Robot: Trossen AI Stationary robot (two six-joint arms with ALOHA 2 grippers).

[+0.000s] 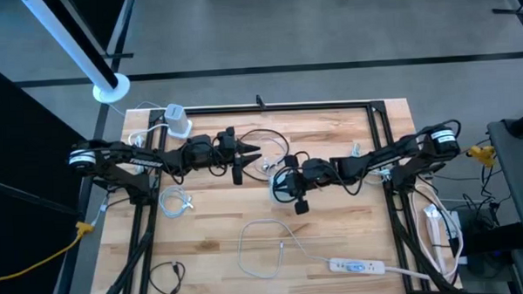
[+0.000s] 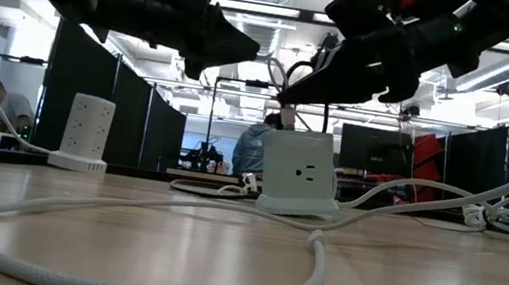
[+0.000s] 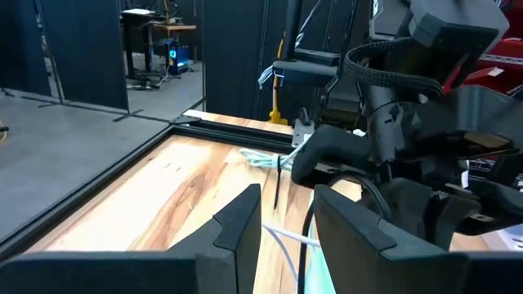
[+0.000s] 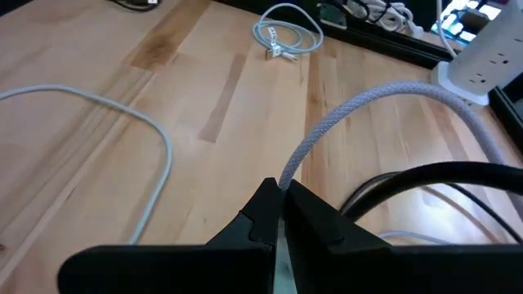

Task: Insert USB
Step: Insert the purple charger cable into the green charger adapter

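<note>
The right end effector [image 4: 280, 214] is shut tight on the braided white cable [image 4: 359, 110], pinching it near its end so the USB plug can be aimed at the white charger cube [image 2: 298, 174], which sits on the counter [image 1: 334, 223] just below it. The left end effector [image 3: 282, 224] hangs close beside the cube with its fingers partly open and nothing between them, likely waiting to steady it. No boxes or bins show near the cube, only loose cords
</note>
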